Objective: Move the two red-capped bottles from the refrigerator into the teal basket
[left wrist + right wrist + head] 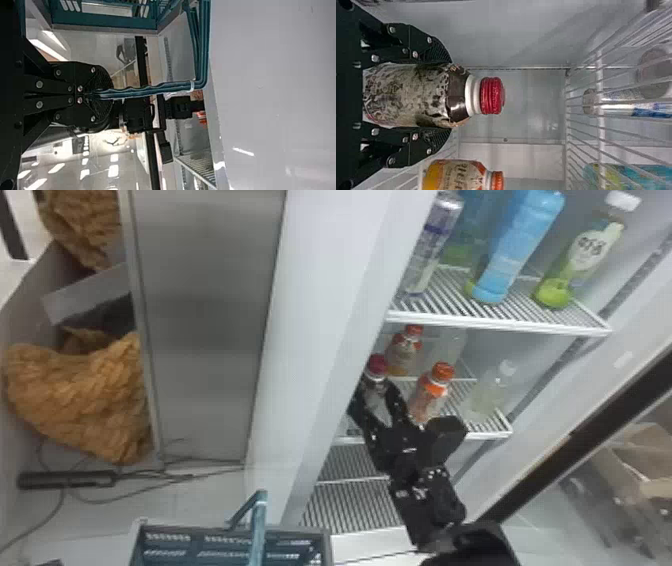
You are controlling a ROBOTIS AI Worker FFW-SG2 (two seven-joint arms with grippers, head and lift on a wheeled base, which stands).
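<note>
- Right gripper [376,394]: closed on the dark, patterned red-capped bottle [413,95], one finger to each side of its body; bottle upright, inside the refrigerator [317,315].
- Left gripper [104,94]: fingers closed round the handle [138,92] of the teal basket [200,528]; basket lower than the held bottle, to its left and nearer the robot.
- Orange-red-capped bottle [429,396]: upright, just right of the held bottle. Another of like cap [404,351]: behind the held bottle and slightly right. Which of these counts as the second red-capped one, cannot tell.
- Held bottle's base: hidden by the right gripper; contact with the shelf, cannot tell.
- Basket: cut off by the head view's bottom edge; contents hard to make out.
- Pale clear bottle [487,397]: faint in outline, well right of the held bottle.
- Refrigerator's left side: close beside the held bottle, the left-hand finger between.
- Upper shelf [500,325]: above the held bottle, space between it and the cap.
- Lower shelf front edge [482,435]: right of the held bottle and below its cap.
- Right-hand finger: in the narrow gap between the held bottle and its nearest orange-capped neighbour.
</note>
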